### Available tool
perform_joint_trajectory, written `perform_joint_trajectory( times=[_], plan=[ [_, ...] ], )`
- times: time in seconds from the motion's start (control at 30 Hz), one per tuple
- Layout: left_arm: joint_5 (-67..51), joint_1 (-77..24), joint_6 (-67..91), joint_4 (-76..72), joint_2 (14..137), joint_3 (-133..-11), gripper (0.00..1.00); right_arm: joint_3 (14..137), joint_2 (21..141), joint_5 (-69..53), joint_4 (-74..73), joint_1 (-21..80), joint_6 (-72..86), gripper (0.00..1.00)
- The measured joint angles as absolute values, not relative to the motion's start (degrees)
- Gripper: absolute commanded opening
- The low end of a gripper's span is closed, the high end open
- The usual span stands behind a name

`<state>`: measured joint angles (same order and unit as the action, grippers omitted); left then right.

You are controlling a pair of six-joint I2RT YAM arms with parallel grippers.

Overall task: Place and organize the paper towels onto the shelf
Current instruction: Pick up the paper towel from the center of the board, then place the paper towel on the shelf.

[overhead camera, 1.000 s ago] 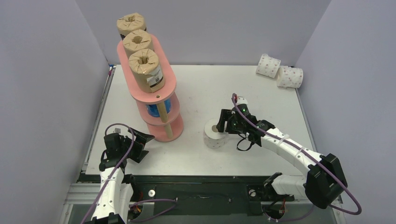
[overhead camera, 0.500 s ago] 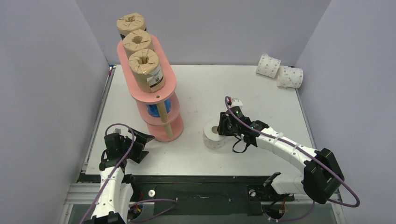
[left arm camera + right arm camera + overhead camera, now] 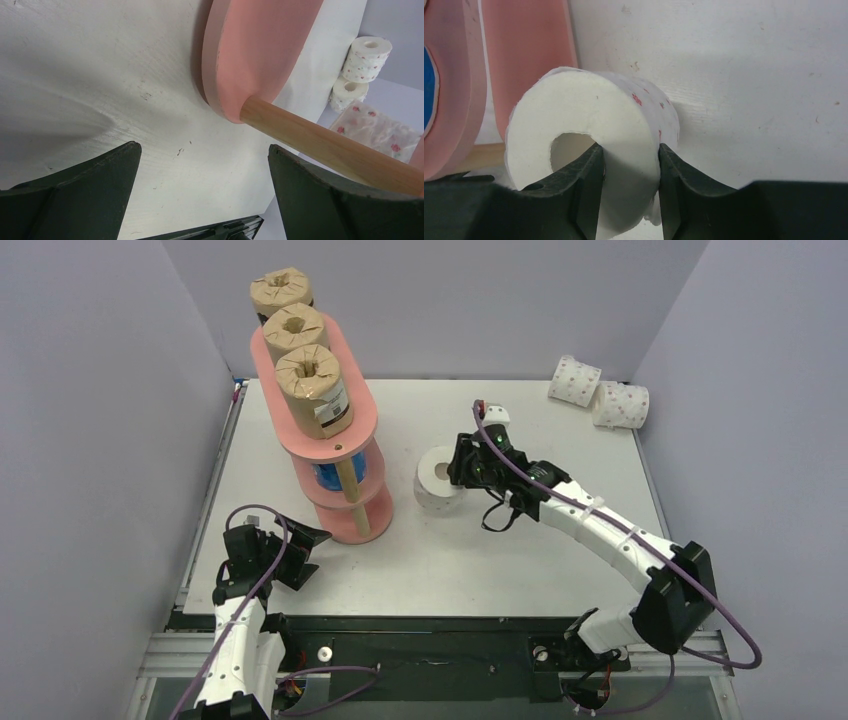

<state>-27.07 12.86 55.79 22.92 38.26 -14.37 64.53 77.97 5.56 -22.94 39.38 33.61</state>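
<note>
From above, the right tool (image 3: 458, 468) pinches a white dotted roll (image 3: 434, 485) close to the pink shelf (image 3: 362, 430); whether the roll is clear of the worktop (image 3: 560, 440) I cannot tell. Three brown rolls (image 3: 313, 390) stand on the top board. The left tool (image 3: 300, 545) rests spread by the shelf's foot.

Left wrist: wide-apart fingers (image 3: 90, 185) face the bottom board and a wooden post (image 3: 325, 145).

Right wrist: one finger is inside the roll's core and one outside, squeezing its wall.
</note>
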Motion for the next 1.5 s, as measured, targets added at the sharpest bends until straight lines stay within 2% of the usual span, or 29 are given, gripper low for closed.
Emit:
perform_joint_trajectory(
  times=[0.5, 1.5],
  plan=[
    [-26.94, 12.86, 55.66, 23.03, 38.17, -14.37, 1.0, 75.05, 96.79, 2.61, -21.39, 39.44, 37.6, 0.26],
    [-26.85, 12.86, 55.29, 23.46, 37.21, -14.37, 1.0, 81.6, 106.0, -1.72, -15.42, 43.94, 44.69, 0.26]
  ],
)
